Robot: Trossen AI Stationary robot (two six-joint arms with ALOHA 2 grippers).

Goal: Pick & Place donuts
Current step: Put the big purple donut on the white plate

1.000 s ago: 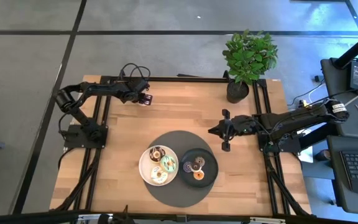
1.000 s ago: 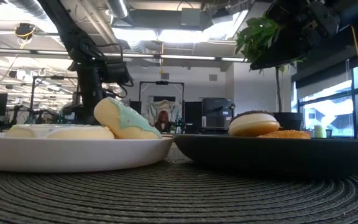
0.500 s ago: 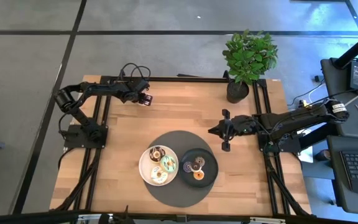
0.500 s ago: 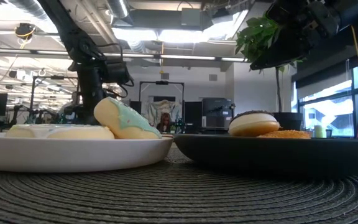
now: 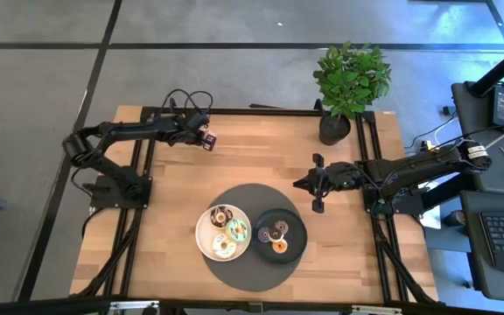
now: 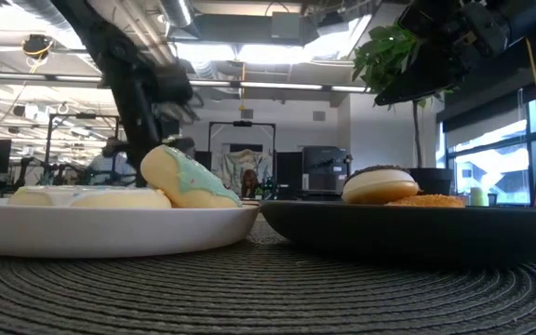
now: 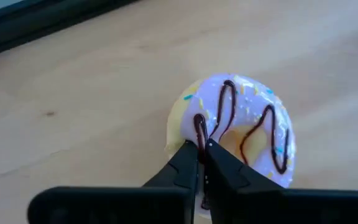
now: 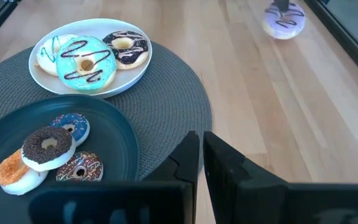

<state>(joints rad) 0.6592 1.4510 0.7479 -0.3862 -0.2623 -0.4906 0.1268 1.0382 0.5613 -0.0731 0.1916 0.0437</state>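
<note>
**Left pincer clamped on the lilac donut at the bench's far edge**

We see the left pincer (image 7: 202,149) closed together on the rim of a lilac donut (image 7: 238,127) with dark drizzle, near the far-left corner of the bench (image 5: 261,149); whether the donut sits on the wood or is just clear of it we cannot tell. The other donuts are well apart from it, near the bench's front edge on a round grey mat (image 5: 250,197): three on the white plate (image 8: 39,74) and four on the black plate (image 8: 120,134) just beside it.

We judge the step in hand to be the carry toward the plates; to do it well we would lift straight up first, because the grip bites only one side of the ring and a sideways drag could twist it loose; we would then travel level and come down over a bare spot on a plate, not onto a donut already there.

The right pincer (image 8: 201,152) waits closed and empty by the right side, near the mat's far-right rim; the wood between the far edge and the mat looks open, and the plant (image 5: 350,79) stands at the far-right corner, off our likely path.
</note>
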